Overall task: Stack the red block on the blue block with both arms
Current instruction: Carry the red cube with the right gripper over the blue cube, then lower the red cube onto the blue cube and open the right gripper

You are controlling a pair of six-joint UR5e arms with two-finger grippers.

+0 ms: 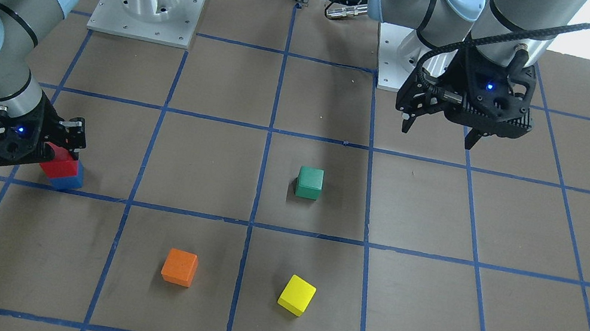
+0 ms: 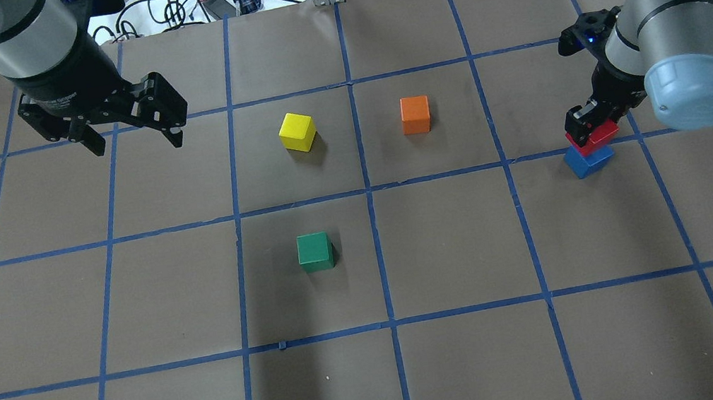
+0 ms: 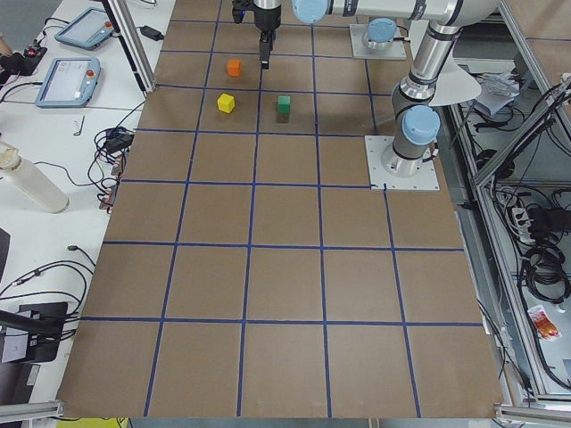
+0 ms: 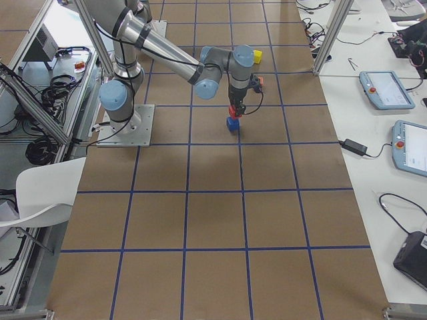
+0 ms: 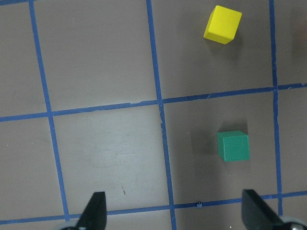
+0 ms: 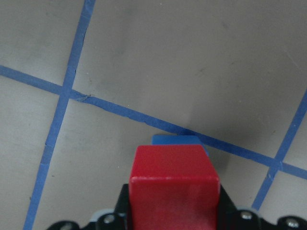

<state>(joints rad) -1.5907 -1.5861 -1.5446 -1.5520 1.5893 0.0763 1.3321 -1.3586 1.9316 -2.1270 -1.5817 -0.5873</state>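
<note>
Small matte red cube (image 2: 601, 135), clamped in the right end effector (image 2: 590, 128), is just above the matching blue cube (image 2: 587, 162); lower, release gently, then lift straight. Left end effector (image 2: 138, 145) gapes wide, empty.

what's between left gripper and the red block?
Overhead view: the yellow block and orange block lie roughly on the line from left gripper to red block; green block sits off it.

Right hand (image 1: 62, 152) low, clamped on the red block (image 1: 58, 167); left hand (image 1: 439, 135) hovers high, jaws spread apart.
</note>
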